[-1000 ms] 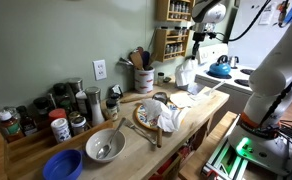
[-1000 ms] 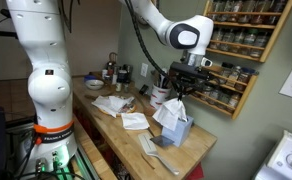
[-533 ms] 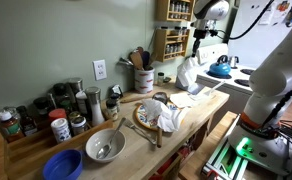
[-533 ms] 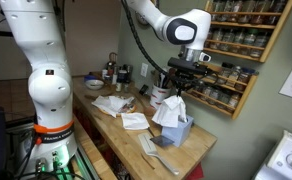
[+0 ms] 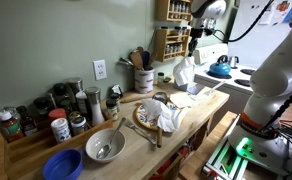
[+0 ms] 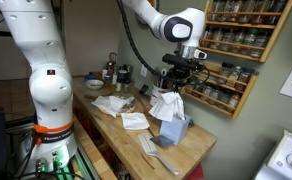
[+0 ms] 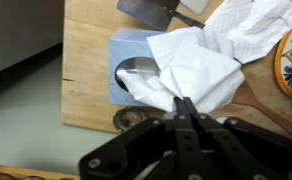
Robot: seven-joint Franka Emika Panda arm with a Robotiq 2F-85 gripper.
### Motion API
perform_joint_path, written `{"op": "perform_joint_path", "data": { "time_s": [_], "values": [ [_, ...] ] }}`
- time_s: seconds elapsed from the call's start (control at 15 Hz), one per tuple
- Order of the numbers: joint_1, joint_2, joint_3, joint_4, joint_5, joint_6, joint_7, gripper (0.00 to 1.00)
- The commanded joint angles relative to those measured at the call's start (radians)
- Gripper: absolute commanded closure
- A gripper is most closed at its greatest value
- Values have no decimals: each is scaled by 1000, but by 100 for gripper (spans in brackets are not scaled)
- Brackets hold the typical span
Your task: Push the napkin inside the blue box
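Napkin [image 6: 168, 103] is dangling from the gripper [image 6: 176, 86] right above the blue box [image 6: 177, 131], which sits near the end of the wooden worktop [image 6: 204, 152]. The jaws are pinched tight on the napkin's top bit, so the rest hangs as a loose, floppy sheet, and its lower end comes down to about the top of the box.

The wrist view shows why it's held that way. The box has an oval opening [image 7: 129, 68] in its top face, and the napkin is draped across the right part of that hole, with the left part uncovered. Holding it by one end from straight overhead lets gravity line the paper up with the slot, instead of trying to shove a flat sheet in sideways. I can't tell whether any of it is actually inside yet. To me it looks like it's mostly lying over the rim.

My guess is the step in hand is the lineup before the push, so the task is maybe halfway done. The paper is soft and will probably bunch up on the rim rather than slide in. The box looks light too, so a push that's off-centre could scoot it toward the worktop edge.

A few loose napkins [image 6: 114, 104] and a spatula [image 6: 158, 152] lie nearby, the spatula right beside the box.
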Motion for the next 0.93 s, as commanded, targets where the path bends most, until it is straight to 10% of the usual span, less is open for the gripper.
{"op": "perform_joint_path", "data": {
  "time_s": [0.0,0.87],
  "values": [
    [14,16,11,4,-28,2,143,100],
    [10,324,37,143,-113,-6,515,100]
  ]
}}
